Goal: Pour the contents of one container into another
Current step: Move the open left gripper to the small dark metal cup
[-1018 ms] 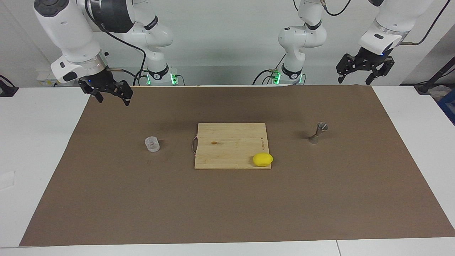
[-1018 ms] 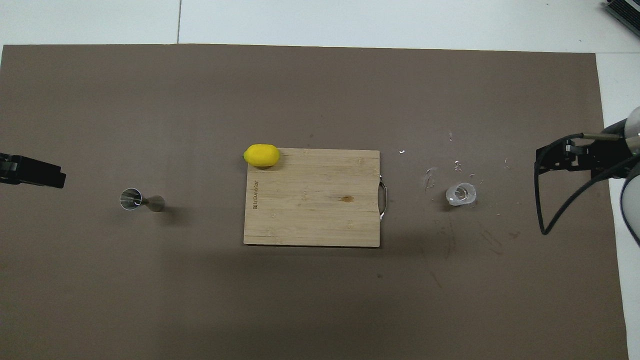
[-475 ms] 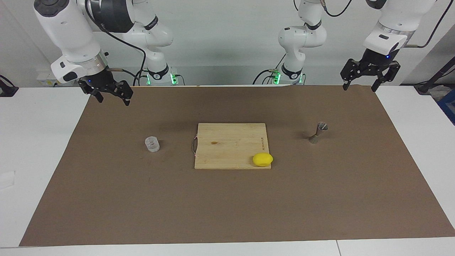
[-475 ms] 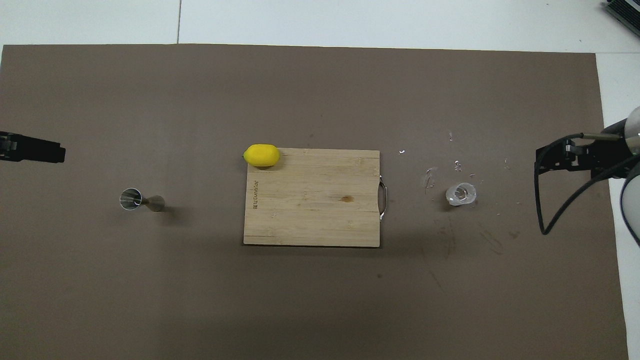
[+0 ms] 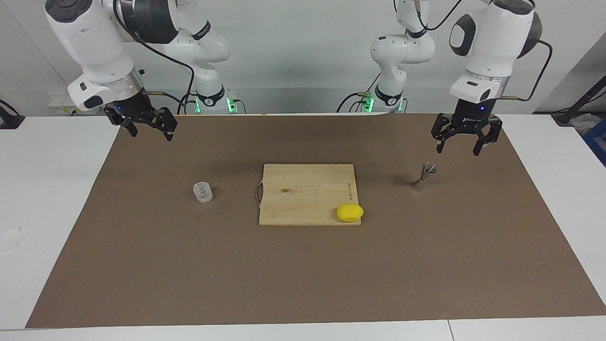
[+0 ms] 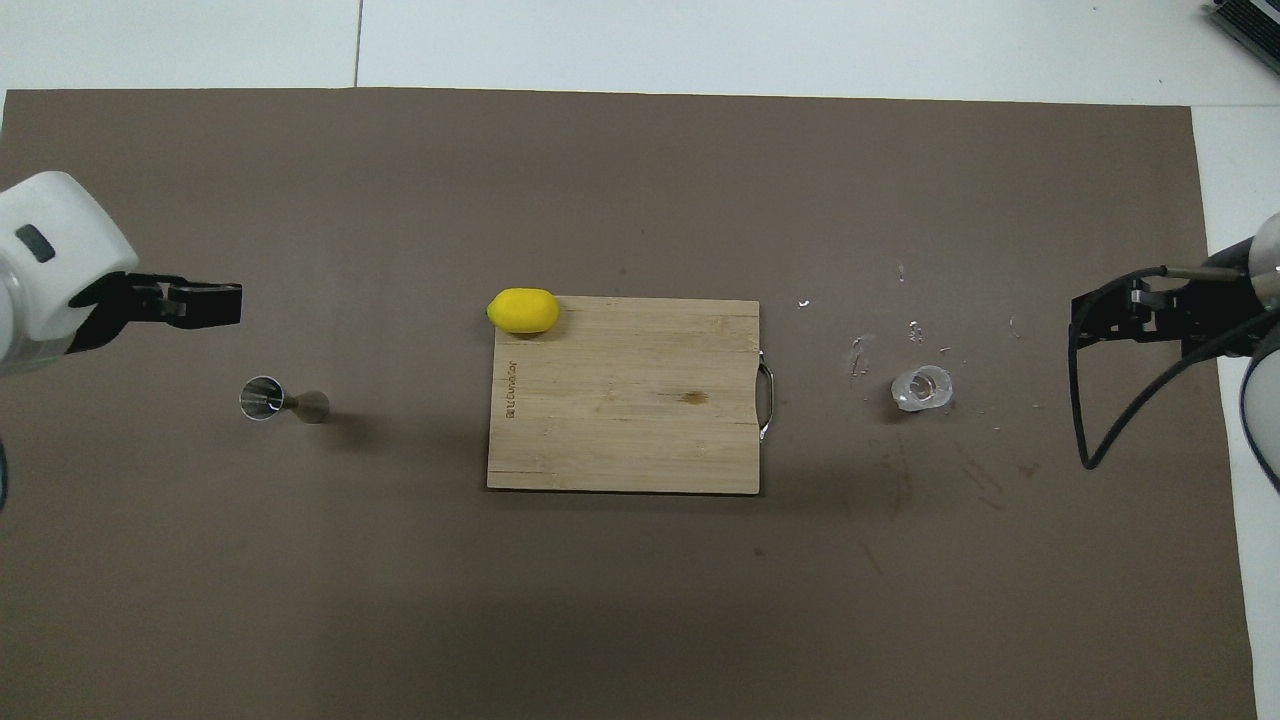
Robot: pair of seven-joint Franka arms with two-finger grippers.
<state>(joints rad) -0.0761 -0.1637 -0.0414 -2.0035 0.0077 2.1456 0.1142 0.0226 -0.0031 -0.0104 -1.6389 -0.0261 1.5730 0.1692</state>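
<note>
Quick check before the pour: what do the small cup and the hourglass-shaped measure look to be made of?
Cup: looks like clear glass, since the brown mat shows through it, with a thick pale base. Clear plastic can't be ruled out.
Jigger: looks like metal with a dull silvery-grey finish; its open top cone reflects light brightly.

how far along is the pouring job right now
Nothing is poured yet. The glass cup and the jigger stand untouched on the mat. The left gripper hangs open above the mat beside the jigger; the right gripper waits open. Grasping, lifting and pouring all remain.
</note>
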